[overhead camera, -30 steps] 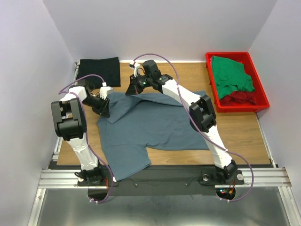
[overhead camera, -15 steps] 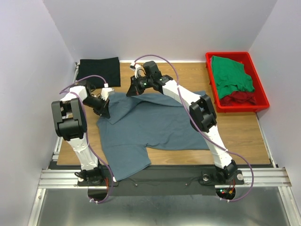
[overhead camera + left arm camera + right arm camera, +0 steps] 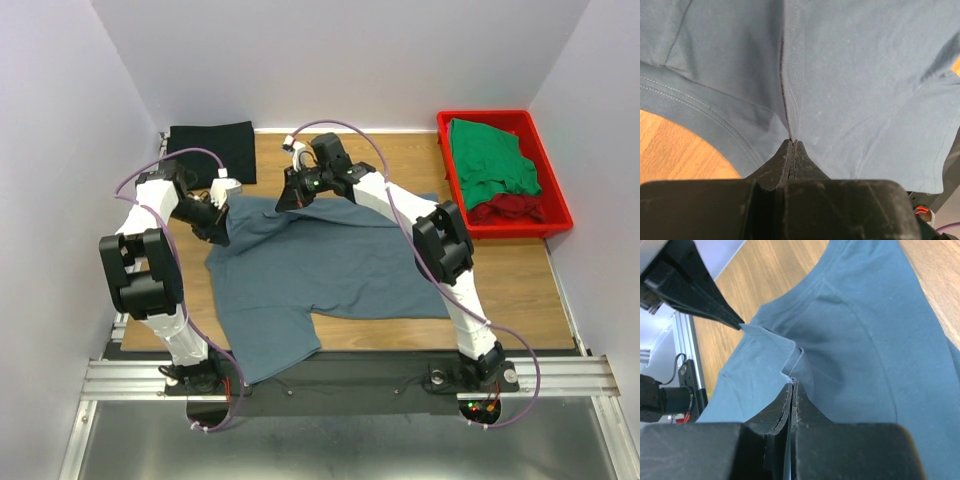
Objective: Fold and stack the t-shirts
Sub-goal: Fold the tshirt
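Observation:
A slate blue-grey t-shirt (image 3: 320, 265) lies spread on the wooden table, its far edge lifted. My left gripper (image 3: 222, 238) is shut on a fold of that shirt (image 3: 850, 85) at its far left corner; the pinch shows at the left gripper's tips (image 3: 792, 142). My right gripper (image 3: 283, 202) is shut on the shirt's far hem (image 3: 860, 340), cloth nipped at the right gripper's tips (image 3: 794, 383). A folded black t-shirt (image 3: 210, 145) lies at the far left. A green t-shirt (image 3: 490, 160) sits on a dark red t-shirt (image 3: 515, 208) in the tray.
A rigid red plastic tray (image 3: 558, 205) stands at the far right of the table. White walls close in on the left, back and right. The arms' bases and a metal rail (image 3: 340, 378) run along the near edge.
My left gripper closed on the shirt's far left corner and lifted it a little. The right gripper shifted slightly right, still gripping the far hem.

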Robot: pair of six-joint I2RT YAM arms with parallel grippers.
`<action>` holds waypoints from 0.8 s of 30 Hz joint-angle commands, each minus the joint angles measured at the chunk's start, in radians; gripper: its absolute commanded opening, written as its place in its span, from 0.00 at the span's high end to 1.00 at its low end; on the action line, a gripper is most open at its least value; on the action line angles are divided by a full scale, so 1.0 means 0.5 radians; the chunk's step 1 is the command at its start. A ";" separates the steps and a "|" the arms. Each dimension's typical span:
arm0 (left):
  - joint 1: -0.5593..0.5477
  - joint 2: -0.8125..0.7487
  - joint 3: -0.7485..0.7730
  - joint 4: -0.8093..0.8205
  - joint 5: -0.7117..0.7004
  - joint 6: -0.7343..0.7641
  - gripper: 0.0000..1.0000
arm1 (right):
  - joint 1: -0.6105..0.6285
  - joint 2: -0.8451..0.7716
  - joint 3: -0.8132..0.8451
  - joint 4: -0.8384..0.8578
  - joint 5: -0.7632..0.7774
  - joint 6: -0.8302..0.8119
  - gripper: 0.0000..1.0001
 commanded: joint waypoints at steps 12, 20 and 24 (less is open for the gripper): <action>-0.036 -0.254 0.025 -0.301 -0.017 0.117 1.00 | -0.024 -0.336 -0.269 0.079 -0.136 -0.057 0.99; -0.104 -0.383 -0.119 -0.301 -0.096 0.101 1.00 | -0.030 -0.403 -0.407 0.073 -0.166 -0.082 0.99; -0.131 -0.414 -0.175 -0.301 -0.127 0.092 1.00 | -0.033 -0.428 -0.477 0.070 -0.182 -0.097 0.99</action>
